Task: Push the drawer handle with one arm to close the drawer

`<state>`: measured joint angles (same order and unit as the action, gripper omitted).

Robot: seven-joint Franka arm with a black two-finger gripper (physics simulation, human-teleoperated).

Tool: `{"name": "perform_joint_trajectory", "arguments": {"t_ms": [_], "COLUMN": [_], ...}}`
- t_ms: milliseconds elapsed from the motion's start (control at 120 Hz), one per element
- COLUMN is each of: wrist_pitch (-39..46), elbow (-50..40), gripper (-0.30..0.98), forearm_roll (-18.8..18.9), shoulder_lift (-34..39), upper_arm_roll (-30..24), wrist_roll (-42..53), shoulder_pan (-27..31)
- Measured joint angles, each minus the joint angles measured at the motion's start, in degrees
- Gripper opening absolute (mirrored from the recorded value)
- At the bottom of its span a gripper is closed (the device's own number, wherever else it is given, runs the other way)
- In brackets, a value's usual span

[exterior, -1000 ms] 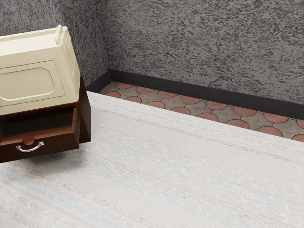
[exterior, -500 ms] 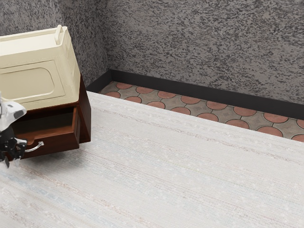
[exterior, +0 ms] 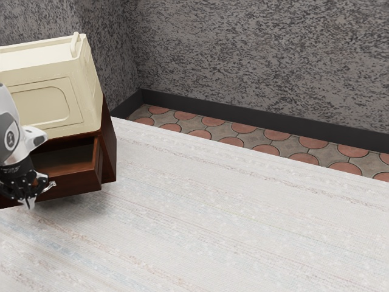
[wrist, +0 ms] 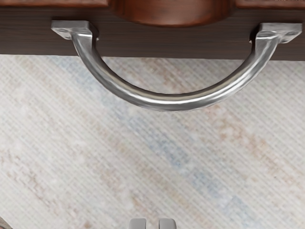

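My gripper (exterior: pixel 28 205) is in front of the dark brown drawer (exterior: pixel 76 184), at the exterior view's left, with its fingertips low and close together. The drawer stands pulled out of its cabinet (exterior: pixel 109 149). Part of the silver handle (exterior: pixel 48 185) shows beside the gripper, which hides the rest. In the wrist view the curved handle (wrist: pixel 174 101) runs across the drawer front (wrist: pixel 167 40). The gripper (wrist: pixel 152 223) is on the outer side of the handle, apart from it, with nothing between its tips.
A cream box (exterior: pixel 45 103) sits on top of the cabinet. The pale, faintly striped surface (exterior: pixel 231 225) spreads out below and toward the exterior view's right. Behind it lie a strip of tiled floor (exterior: pixel 265 149) and a mottled grey wall (exterior: pixel 261 61).
My arm has come in from the exterior view's left edge, and the gripper has moved farther toward that view's right, across the handle. The drawer shows no visible movement.
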<state>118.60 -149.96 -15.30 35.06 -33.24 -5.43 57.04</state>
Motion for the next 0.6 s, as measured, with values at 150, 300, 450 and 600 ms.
{"name": "perform_joint_trajectory", "arguments": {"t_ms": [150,300,450,600], "wrist_pitch": [1.5,2.7,3.6,4.2], "elbow": [1.4,3.4,4.7,6.2], "gripper": [-0.09,-0.1,-0.1,-0.1], "forearm_roll": [0.2,2.2,4.3,6.2], "shoulder_lift": [-2.9,-6.6,-9.4,-11.5], "upper_arm_roll": [0.0,0.0,0.0,0.0], "wrist_roll": [-1.1,-2.4,-3.5,-4.5], "shoulder_pan": [0.1,0.3,1.2,1.3]}}
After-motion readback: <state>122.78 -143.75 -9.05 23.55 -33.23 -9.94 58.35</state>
